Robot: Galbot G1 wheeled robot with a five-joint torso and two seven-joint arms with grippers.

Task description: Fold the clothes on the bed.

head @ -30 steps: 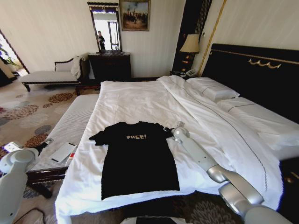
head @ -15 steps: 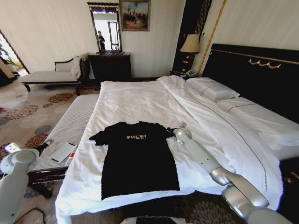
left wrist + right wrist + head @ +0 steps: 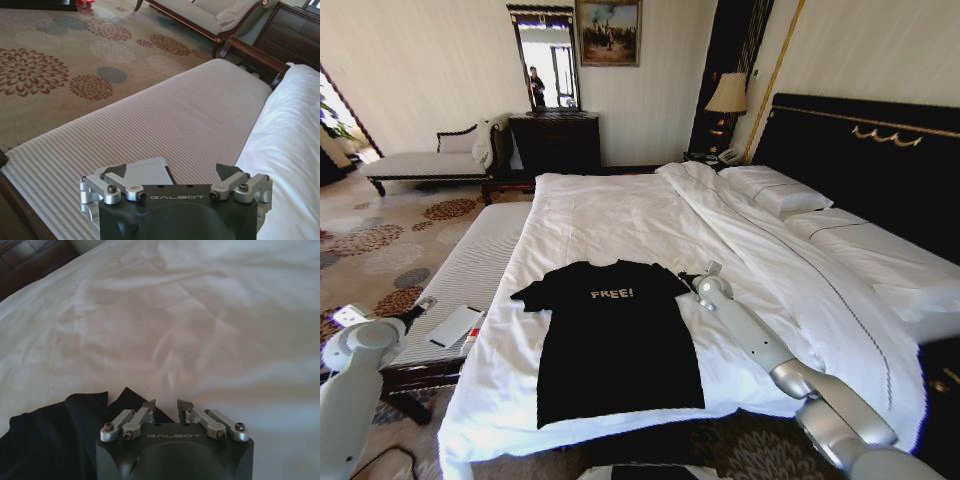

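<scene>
- My right claw (image 3: 166, 405) is hovering, fingers parted with a narrow gap, at the soft black short-sleeved T-shirt's (image 3: 617, 337) right sleeve on the white-sheeted bed (image 3: 620, 215).
- My left claw (image 3: 170, 172) is waiting wide open over the striped bench (image 3: 150, 125), far left.

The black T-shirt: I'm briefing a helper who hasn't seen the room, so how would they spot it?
Find the big bed with white bedding and a tall dark headboard. The black T-shirt lies flat near its foot edge, with the right tool at its sleeve. It is the one dark item on the sheets, with white "FREE!" lettering.

T-shirt (image 3: 617, 337) flat on bed (image 3: 620, 215) foot end; right gripper (image 3: 686, 279) at its right sleeve.
</scene>
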